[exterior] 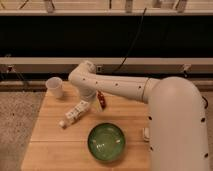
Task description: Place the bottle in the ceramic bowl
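Note:
The bottle (pixel 75 114) lies on its side on the wooden table (pixel 50 145), white with a speckled label, its cap pointing to the front left. The green ceramic bowl (pixel 106 142) sits in front of it, to the right, and holds nothing. My gripper (pixel 90 101) hangs from the white arm just above the bottle's far right end, not yet touching it. It is open and does not have hold of the bottle.
A white paper cup (pixel 54 87) stands at the table's back left corner. A small red object (pixel 101 100) lies right of the gripper. A small white thing (pixel 145 133) shows at the right edge, partly behind my arm (pixel 170 115).

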Robot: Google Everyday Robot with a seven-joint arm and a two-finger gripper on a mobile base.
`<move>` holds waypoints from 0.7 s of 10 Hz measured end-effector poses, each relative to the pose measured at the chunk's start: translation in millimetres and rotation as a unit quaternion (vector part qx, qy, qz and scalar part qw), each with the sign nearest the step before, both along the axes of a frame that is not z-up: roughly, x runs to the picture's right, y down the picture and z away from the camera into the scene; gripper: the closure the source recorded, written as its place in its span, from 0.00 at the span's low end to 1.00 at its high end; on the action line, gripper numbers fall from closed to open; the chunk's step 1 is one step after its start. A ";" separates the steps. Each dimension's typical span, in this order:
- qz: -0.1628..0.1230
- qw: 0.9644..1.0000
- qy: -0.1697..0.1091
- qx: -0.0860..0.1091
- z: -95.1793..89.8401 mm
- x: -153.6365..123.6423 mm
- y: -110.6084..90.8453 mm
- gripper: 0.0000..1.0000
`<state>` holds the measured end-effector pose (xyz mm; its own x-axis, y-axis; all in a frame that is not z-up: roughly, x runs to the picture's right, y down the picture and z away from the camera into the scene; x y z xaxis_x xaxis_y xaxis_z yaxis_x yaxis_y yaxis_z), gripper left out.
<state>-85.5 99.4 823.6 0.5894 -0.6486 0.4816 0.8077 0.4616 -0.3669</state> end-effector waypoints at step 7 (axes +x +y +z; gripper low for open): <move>-0.021 0.999 -0.016 -0.030 28.6 -29.9 28.3 0.20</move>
<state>-115.4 127.8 852.2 0.5456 -0.6415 0.5392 0.8378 0.4043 -0.3669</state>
